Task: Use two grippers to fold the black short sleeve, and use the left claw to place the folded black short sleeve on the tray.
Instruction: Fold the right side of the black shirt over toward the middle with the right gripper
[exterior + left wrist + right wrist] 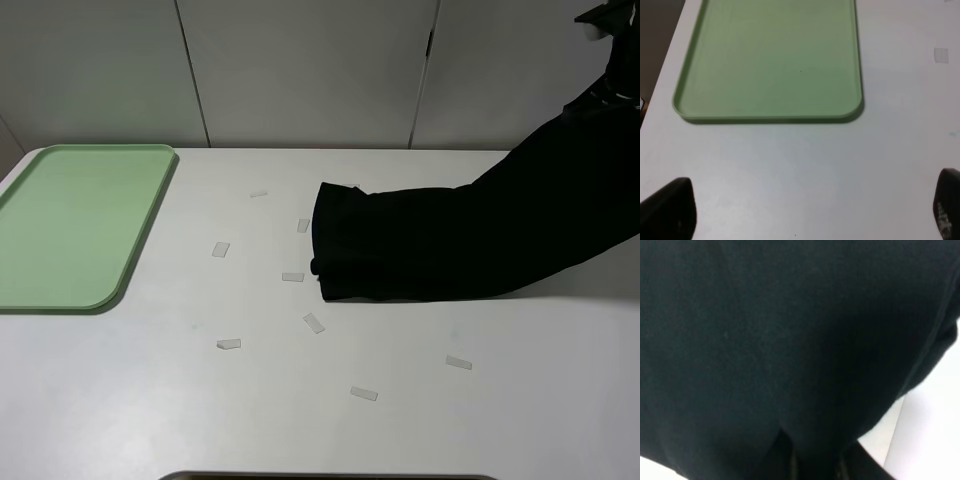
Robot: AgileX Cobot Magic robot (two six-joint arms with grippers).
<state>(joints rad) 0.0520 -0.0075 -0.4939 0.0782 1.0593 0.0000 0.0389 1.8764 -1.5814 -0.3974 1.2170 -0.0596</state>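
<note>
The black short sleeve (450, 245) lies bunched on the middle of the white table. It rises in a long stretch to the upper right, where my right arm (607, 25) holds it up. In the right wrist view the black cloth (765, 340) fills the frame, and my right gripper (815, 465) is closed into it. No lettering shows. The light-green tray (70, 225) lies empty at the table's far left. My left gripper (807, 220) is wide open and empty over bare table, just short of the tray's (770, 65) near rim. It is out of the exterior view.
Several small pale tape slips lie scattered on the table between the tray and the shirt, for example one (314, 322) in front of the shirt and one (229, 344) further left. Grey wall panels stand behind the table's back edge.
</note>
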